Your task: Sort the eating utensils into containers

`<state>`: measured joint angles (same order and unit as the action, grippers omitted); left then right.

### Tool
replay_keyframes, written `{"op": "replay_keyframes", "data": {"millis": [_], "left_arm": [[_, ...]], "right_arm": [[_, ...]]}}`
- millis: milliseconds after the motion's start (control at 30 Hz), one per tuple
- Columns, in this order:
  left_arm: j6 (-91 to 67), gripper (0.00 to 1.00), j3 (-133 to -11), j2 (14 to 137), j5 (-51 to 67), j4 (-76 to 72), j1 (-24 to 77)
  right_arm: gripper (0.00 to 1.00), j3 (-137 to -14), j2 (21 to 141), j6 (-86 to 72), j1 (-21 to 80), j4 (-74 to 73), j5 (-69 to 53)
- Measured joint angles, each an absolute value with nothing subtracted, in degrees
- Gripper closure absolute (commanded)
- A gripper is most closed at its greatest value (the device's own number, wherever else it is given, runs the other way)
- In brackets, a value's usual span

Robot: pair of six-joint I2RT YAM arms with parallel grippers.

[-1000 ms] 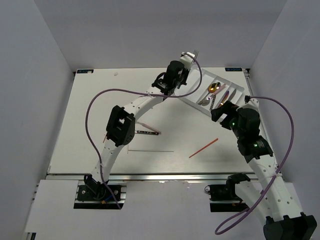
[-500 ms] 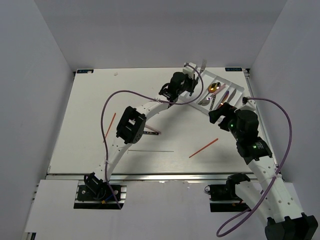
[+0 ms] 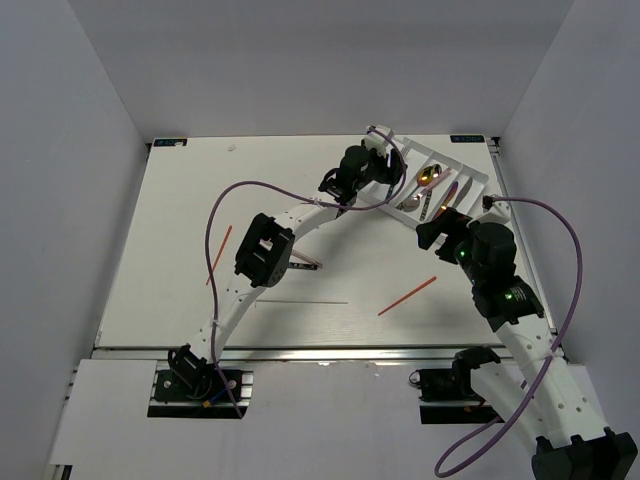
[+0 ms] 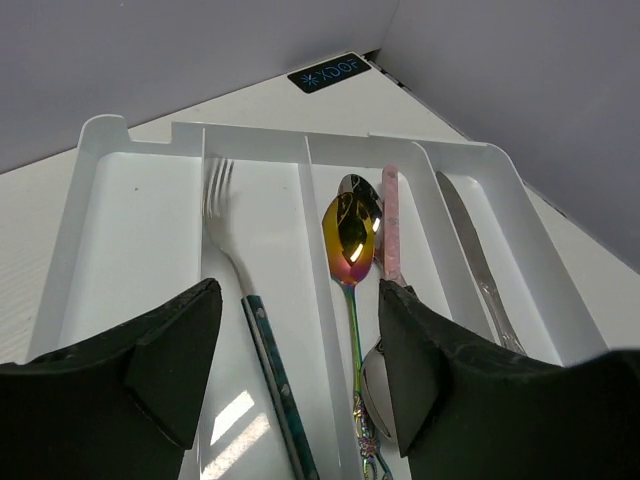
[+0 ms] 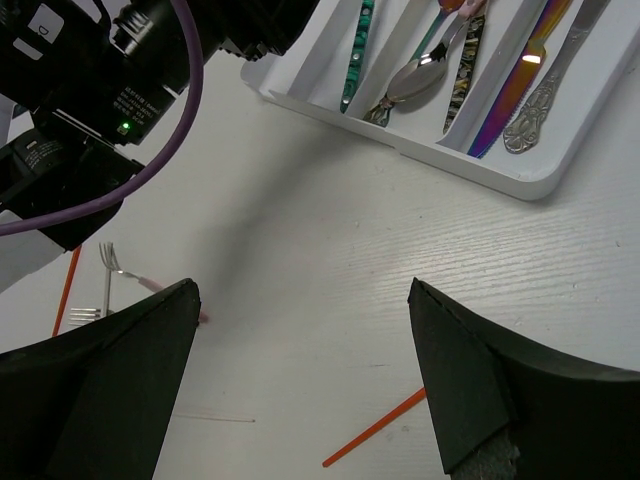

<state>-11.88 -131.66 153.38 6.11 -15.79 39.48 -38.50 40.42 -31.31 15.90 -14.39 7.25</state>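
The green-handled fork (image 4: 263,340) runs off the bottom edge; the left tool (image 4: 298,296) half covers the knife (image 4: 470,250).

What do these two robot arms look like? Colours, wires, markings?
The left arm and right arm are white perforated links with chunky black joints. A purple cable loops beside each. The fingers are black wedges; green lights glow on the right one.

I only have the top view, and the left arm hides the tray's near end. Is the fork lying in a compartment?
Observer: Yes. The fork lies flat in the tray's second compartment from the left in the left wrist view, tines toward the far end.
Operator: Is the left gripper off it?
Observer: Its jaws are open, with the handle between them untouched.
Operator: What lies beside the left arm?
Observer: Two more forks, one pink-handled, on the table.
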Motion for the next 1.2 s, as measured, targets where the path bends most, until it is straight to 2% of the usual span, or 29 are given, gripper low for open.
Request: {"op": "replay_keyframes", "data": {"millis": [133,200,367,533,667,700,900,1067,1200], "left_arm": [[-12.0,0.22,-131.6,153.4,6.0,-15.9,39.5],[-12.2,0.05,-129.9,152.6,5.2,-17.0,39.5],[-12.6,0.02,-119.0,145.6,-1.4,-15.8,39.5],[-16.2,0.02,-103.7,127.7,-20.9,-5.1,39.6],[-26.0,0.02,-95.7,107.0,-34.3,10.3,37.3],[-28.8,0.02,-93.1,101.5,-36.2,13.2,35.9],[-37.6,0.02,-73.5,68.7,-49.9,31.0,30.2],[-35.0,0.02,-62.2,54.8,-54.8,38.3,30.9],[-32.2,0.02,-49.1,43.9,-56.8,40.8,31.0]], "right_arm": [[0.11,-38.4,40.4,-31.3,15.9,-14.3,7.3],[0.11,-38.0,40.5,-31.3,15.9,-13.6,7.3],[0.11,-37.5,42.7,-31.0,15.9,-11.9,6.4],[0.12,-37.9,49.9,-29.1,16.4,-7.9,0.0],[0.21,-44.3,65.5,-24.7,22.3,-7.6,-3.0],[0.27,-47.9,70.5,-22.9,24.9,-8.2,-3.1],[0.4,-69.0,95.6,-12.0,37.3,-9.0,-4.1],[0.46,-86.1,112.3,-3.0,44.2,-11.7,-5.1],[0.47,-94.4,120.4,3.0,47.6,-16.0,-6.4]]}}
